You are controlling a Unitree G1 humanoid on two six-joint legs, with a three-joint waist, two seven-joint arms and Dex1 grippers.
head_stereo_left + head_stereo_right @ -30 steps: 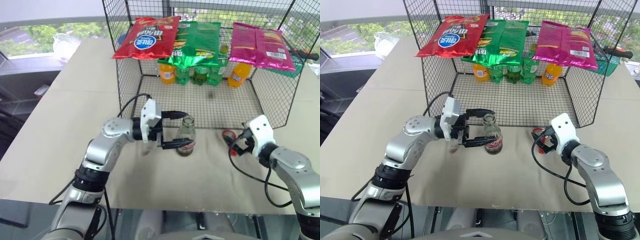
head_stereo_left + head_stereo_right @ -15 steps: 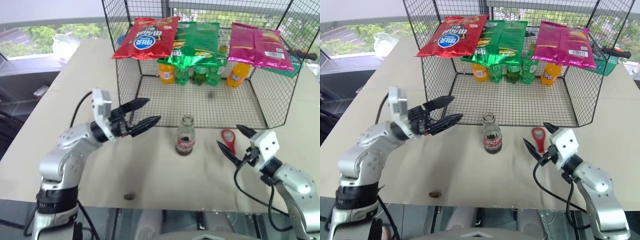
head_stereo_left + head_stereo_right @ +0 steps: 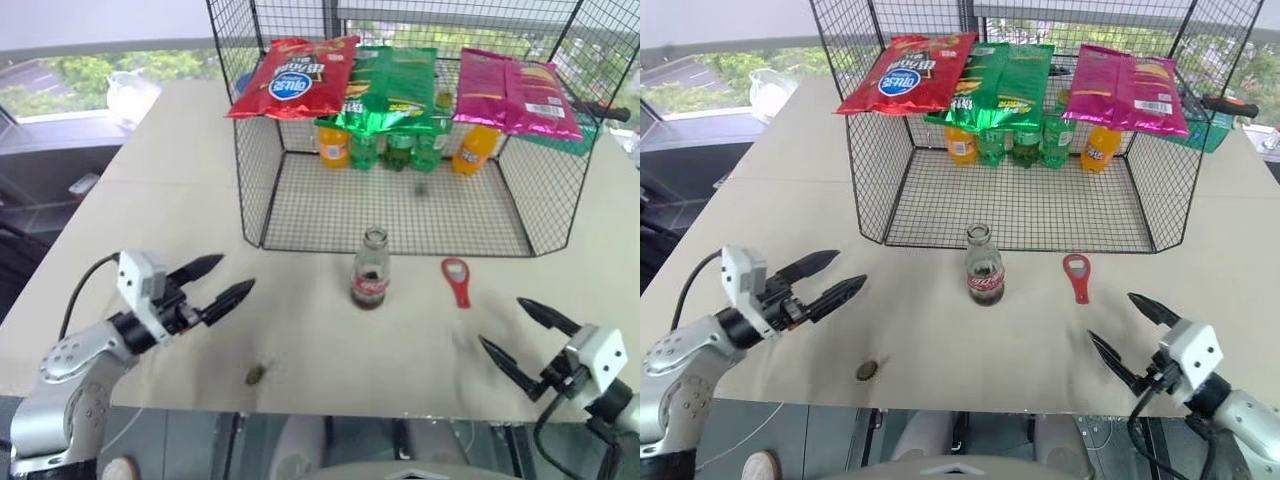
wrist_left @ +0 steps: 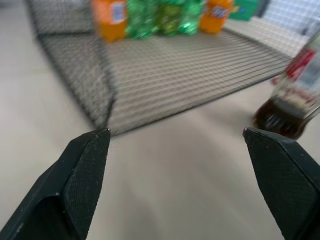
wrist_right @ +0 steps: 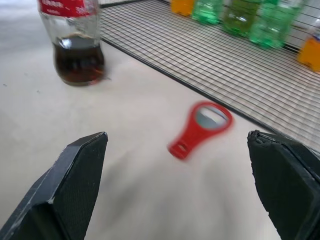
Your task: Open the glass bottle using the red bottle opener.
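Seems finished, or very nearly so. Standing upright on the beige table [image 3: 150,190], just in front of the wire cage [image 3: 250,130], the glass bottle [image 3: 371,270], with an open mouth and no cap on the neck as far as can be seen. Lying flat to its right on the table, well apart from it, the red bottle opener [image 3: 457,281], ring head toward the cage, handle toward the near edge; seen also in the right wrist view, resting free beside the cage's mesh floor. Near the front edge of the table, to the left of the bottle, a small round dark thing [image 3: 254,375], probably the removed cap, though too small to tell for certain. Low at the left, far from the bottle, the left gripper [image 3: 212,283], fingers spread wide apart and empty. Low at the right, close to the table edge, the right gripper [image 3: 518,337], fingers likewise wide apart, nothing between them. Touching neither bottle nor opener with either gripper. Judging from this: cap off, tool put down, both arms clear of the work. Left to do, if anything: only to confirm the bottle as truly open and steady; no lifting or prying visibly remaining.
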